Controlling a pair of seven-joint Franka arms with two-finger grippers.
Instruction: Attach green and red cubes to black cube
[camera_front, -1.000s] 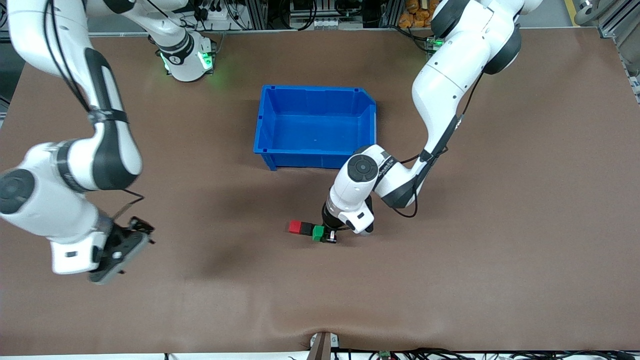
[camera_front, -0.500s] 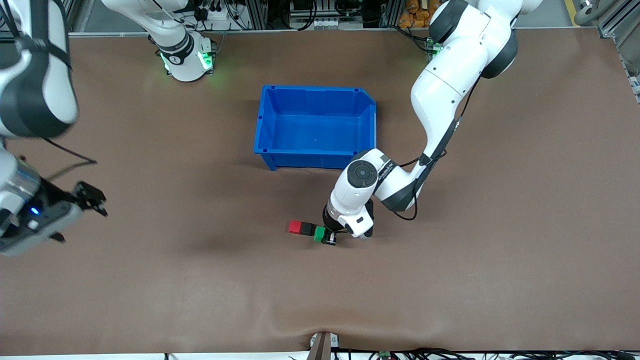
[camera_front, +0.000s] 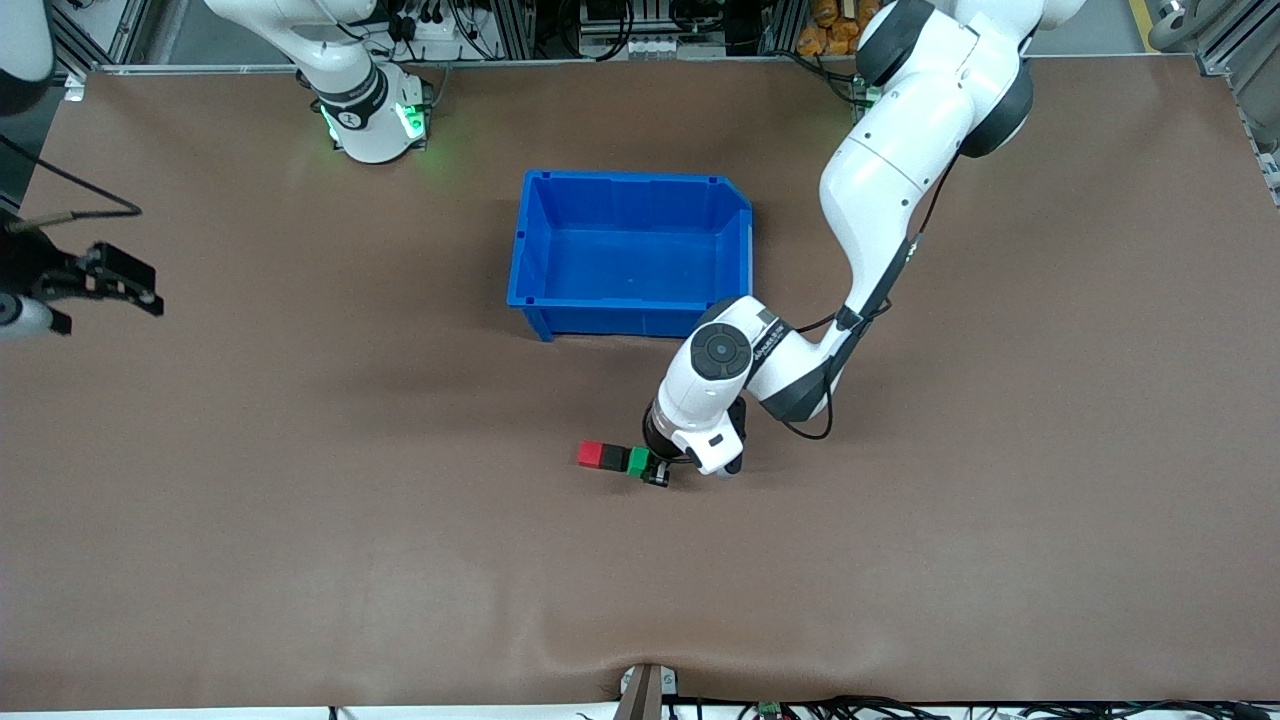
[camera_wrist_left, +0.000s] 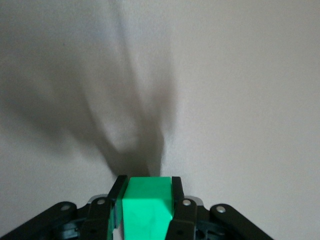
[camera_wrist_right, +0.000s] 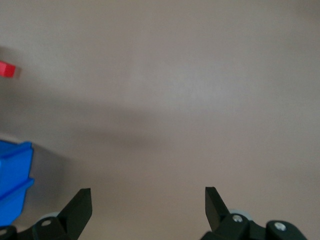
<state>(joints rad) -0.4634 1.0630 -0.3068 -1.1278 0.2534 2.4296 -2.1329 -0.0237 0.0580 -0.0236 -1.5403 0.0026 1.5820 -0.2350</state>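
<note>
Red cube, black cube and green cube lie in a tight row on the brown table, nearer the front camera than the blue bin. My left gripper is down at the table, shut on the green cube, which sits against the black cube's side. In the left wrist view the green cube fills the gap between the fingers of the left gripper and hides the black cube. My right gripper hangs open and empty over the right arm's end of the table; the right wrist view shows this gripper and the red cube far off.
The blue bin stands open and empty mid-table, close to the left arm's wrist. Its corner shows in the right wrist view. Bare brown table surrounds the cube row.
The right arm has swung away from the table's middle toward its own end and upward. The left gripper holds the green cube in almost the same spot by the black cube.
</note>
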